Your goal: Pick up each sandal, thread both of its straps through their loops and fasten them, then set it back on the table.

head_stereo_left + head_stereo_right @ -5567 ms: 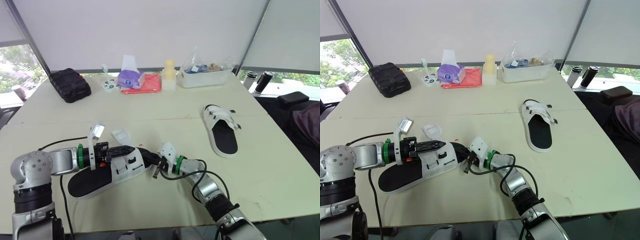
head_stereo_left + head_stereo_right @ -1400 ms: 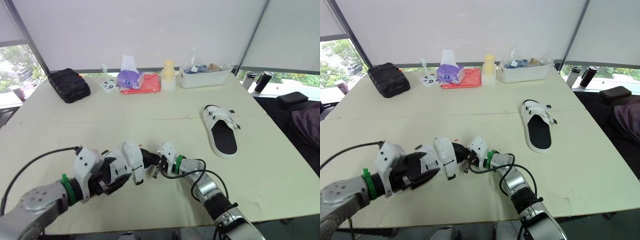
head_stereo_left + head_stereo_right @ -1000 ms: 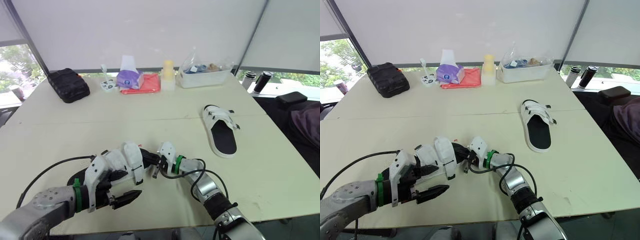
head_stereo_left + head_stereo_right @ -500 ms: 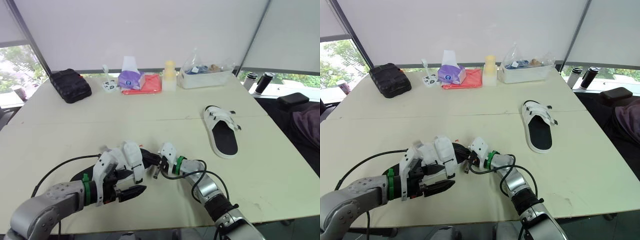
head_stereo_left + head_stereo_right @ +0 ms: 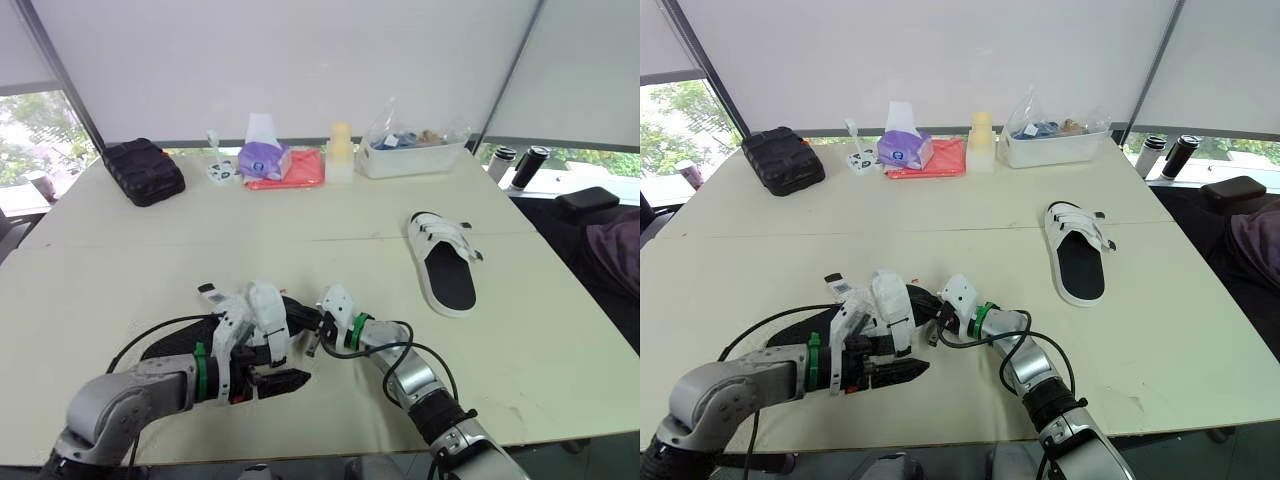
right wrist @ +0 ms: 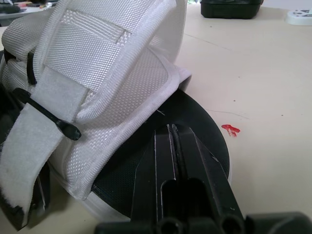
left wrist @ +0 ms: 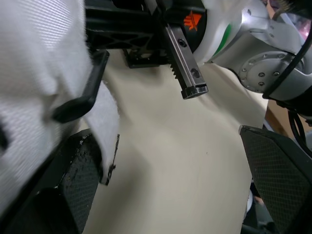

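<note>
Beside the near sandal [image 5: 264,308], left hand [image 5: 285,381] spread, right hand [image 6: 173,131] closed.

This looks like an office meeting room put to use as a test space. A broad pale counter [image 5: 330,215], made of two tops joined along a seam, fills the room. Behind it, white roller blinds [image 5: 300,60] hang over tall windows [image 5: 30,130] with dark frames, and trees show outside. Along the far edge lie everyday desk things: a black zipped case [image 5: 143,170], a purple tissue pack [image 5: 262,158], a red folder [image 5: 290,170] and a clear plastic tub [image 5: 415,150] of odds and ends. A silver flask and a dark one [image 5: 515,163] stand on the sill at the right.
</note>
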`<state>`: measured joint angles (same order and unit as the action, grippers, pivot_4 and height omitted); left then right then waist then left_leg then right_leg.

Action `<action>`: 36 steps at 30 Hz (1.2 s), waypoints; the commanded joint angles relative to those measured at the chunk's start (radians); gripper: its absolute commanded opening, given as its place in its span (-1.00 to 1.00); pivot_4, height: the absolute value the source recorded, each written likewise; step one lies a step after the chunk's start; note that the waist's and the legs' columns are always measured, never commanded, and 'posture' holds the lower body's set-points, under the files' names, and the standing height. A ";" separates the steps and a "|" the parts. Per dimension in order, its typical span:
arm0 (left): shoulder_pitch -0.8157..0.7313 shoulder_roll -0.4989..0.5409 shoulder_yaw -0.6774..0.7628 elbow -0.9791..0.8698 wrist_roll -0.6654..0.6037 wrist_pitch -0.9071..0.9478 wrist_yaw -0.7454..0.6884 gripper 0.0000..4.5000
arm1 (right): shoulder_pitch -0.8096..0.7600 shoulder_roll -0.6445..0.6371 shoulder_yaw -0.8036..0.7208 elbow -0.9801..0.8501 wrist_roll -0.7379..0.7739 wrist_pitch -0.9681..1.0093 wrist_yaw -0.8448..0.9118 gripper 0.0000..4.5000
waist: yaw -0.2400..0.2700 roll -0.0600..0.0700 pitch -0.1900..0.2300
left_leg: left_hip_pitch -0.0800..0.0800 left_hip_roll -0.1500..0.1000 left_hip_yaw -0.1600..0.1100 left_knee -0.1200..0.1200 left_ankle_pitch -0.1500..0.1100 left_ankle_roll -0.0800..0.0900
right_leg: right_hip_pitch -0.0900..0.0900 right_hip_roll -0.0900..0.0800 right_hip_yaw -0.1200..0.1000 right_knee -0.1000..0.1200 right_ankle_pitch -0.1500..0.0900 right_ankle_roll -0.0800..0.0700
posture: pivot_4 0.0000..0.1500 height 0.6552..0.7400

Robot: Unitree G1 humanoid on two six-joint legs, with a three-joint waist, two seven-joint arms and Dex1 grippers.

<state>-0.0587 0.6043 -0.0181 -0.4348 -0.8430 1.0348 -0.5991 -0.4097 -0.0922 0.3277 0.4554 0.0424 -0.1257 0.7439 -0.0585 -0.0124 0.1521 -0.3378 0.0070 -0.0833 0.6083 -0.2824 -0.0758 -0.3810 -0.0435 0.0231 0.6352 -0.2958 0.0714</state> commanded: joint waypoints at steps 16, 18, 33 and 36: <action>0.039 0.124 0.057 -0.112 -0.122 0.128 -0.063 -0.96 | 0.071 -0.015 0.049 0.145 -0.063 0.091 -0.004 -1.00 | -0.011 -0.001 0.000 | -0.001 0.001 0.000 -0.001 0.000 0.000 | 0.001 0.000 0.000 0.000 0.000 0.000 | 1.00 1.00; 0.057 0.148 0.052 -0.125 -0.133 0.134 -0.081 -0.96 | 0.072 -0.016 0.050 0.145 -0.064 0.089 -0.002 -1.00 | -0.011 0.000 0.000 | -0.001 0.001 0.000 -0.002 0.000 0.000 | 0.001 0.001 0.000 -0.001 0.000 -0.001 | 1.00 1.00; 0.032 0.264 -0.057 -0.134 -0.162 0.222 -0.193 -0.96 | 0.083 -0.028 0.053 0.128 -0.071 0.093 0.007 -1.00 | -0.012 -0.001 0.000 | -0.001 0.001 0.002 -0.005 0.000 0.000 | -0.005 0.001 0.001 -0.002 0.001 -0.002 | 1.00 1.00; 0.014 0.258 -0.051 -0.123 -0.180 0.225 -0.212 -0.96 | 0.085 -0.029 0.052 0.126 -0.071 0.095 0.006 -1.00 | -0.012 -0.001 0.000 | -0.001 0.001 0.002 -0.007 0.000 0.000 | -0.006 0.001 0.001 -0.002 0.002 -0.004 | 1.00 1.00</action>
<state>-0.0543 0.8616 -0.0440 -0.5422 -0.9714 1.2338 -0.7661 -0.4077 -0.0818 0.3334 0.4499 0.0425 -0.1260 0.7548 -0.0706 -0.0132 0.1522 -0.3383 0.0082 -0.0809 0.6005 -0.2824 -0.0758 -0.3865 -0.0428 0.0244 0.6330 -0.2942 0.0672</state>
